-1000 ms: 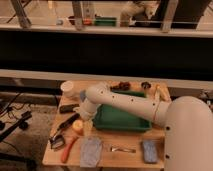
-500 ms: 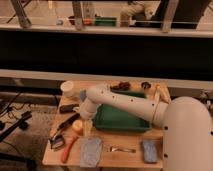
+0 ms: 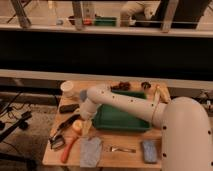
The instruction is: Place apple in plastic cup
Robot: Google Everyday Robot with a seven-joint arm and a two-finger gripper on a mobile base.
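This looks like a robotics test space, not a home. A small light wooden table holds an odd mix of objects around a shallow green plastic tray. A bulky white robot arm reaches across it, its gripper low over the table's front left. Black cables trail on the floor, and bare metal railing posts line the ledge behind.

One camera only; it looks from high up behind the arm's shoulder, facing forward and steeply down; the white arm bulks close in the lower right corner; the wooden table lies at middle distance; the gripper sits left of centre, low over the table; a dark wall closes the far side
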